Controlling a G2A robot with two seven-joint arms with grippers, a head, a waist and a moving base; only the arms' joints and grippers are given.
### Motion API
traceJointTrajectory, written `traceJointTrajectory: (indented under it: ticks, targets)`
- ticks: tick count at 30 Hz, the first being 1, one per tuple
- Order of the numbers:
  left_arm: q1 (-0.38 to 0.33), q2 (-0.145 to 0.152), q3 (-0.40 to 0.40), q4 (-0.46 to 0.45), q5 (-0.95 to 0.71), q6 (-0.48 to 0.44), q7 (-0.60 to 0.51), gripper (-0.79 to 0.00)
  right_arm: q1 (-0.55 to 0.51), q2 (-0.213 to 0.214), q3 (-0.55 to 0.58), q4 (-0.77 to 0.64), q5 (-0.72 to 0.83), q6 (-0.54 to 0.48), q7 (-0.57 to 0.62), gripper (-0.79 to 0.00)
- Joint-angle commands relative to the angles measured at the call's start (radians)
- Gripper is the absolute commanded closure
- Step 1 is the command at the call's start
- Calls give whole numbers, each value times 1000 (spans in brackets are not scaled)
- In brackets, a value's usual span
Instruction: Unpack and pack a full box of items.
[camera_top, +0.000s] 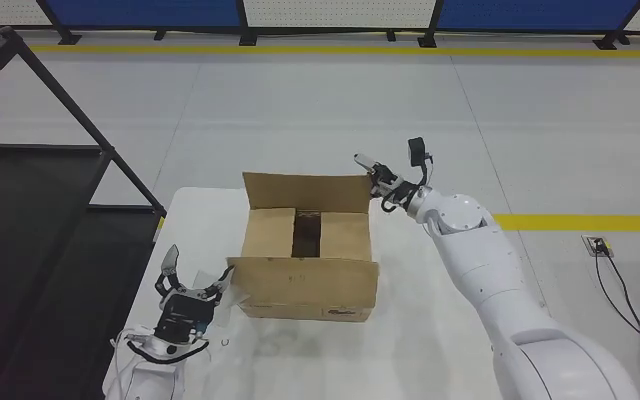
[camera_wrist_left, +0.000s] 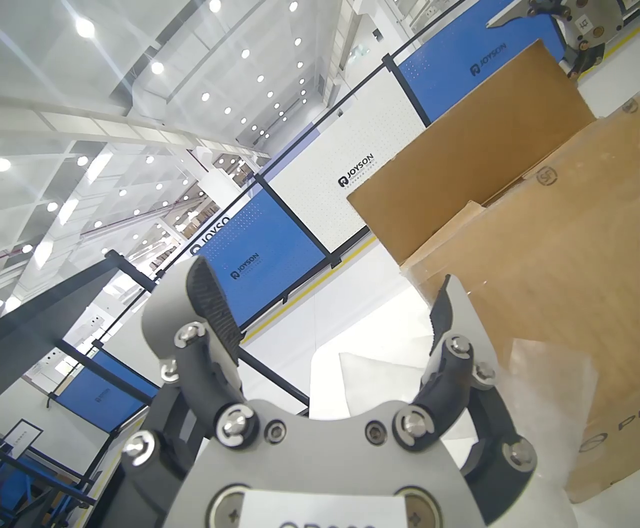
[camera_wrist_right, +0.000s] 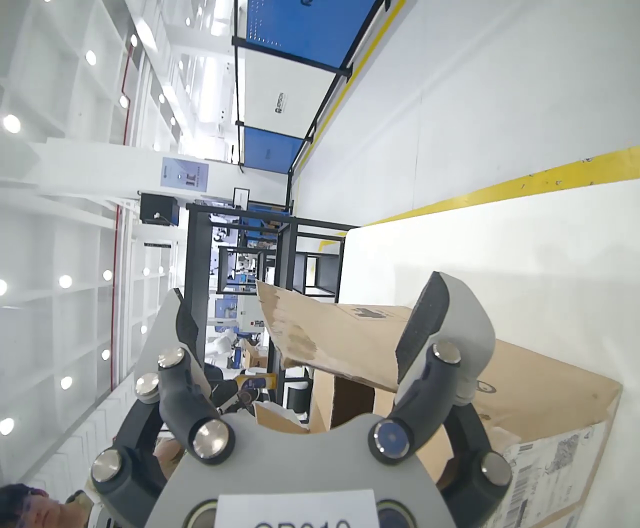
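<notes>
Cardboard box (camera_top: 310, 262) open, mid table (camera_top: 410, 335). L gripper (camera_top: 198, 268) spread at its 8 o'clock; R gripper (camera_top: 372, 172) spread by rear flap (camera_top: 305, 192), 1 o'clock. Prob. stiff, flaps bendy: grip near fold.

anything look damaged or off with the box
Yes. One flap of the box has a ragged end edge, its brown surface peeled away in pale patches; it lies just ahead of the open right pincer.

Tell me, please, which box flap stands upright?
The far flap, by the right gripper; the two side flaps lie folded inward.
</notes>
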Motion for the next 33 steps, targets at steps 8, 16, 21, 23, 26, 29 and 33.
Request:
traceJointTrajectory:
  ticks: [8,16,21,23,26,29,33]
  targets:
    - [-45,-2,25,25,35,19,-24,-785,-47,19,-20,-154,-49,7,102,-785]
    - [-86,-6,50,53,53,40,-50,-785,-172,48,-16,-433,-70,125,208,-785]
    - [-102,-8,59,67,54,50,-60,-785,-258,63,21,-603,26,274,283,-785]
    - [-104,-8,61,70,50,51,-60,-785,-265,64,19,-624,21,291,281,-785]
    - [-110,-8,62,78,49,48,-57,-785,-265,64,19,-624,21,291,281,-785]
    - [-117,-8,63,84,48,46,-57,-785,-265,64,19,-624,21,291,281,-785]
    - [-125,-9,64,88,45,53,-61,-785,-281,63,5,-641,25,330,270,-785]
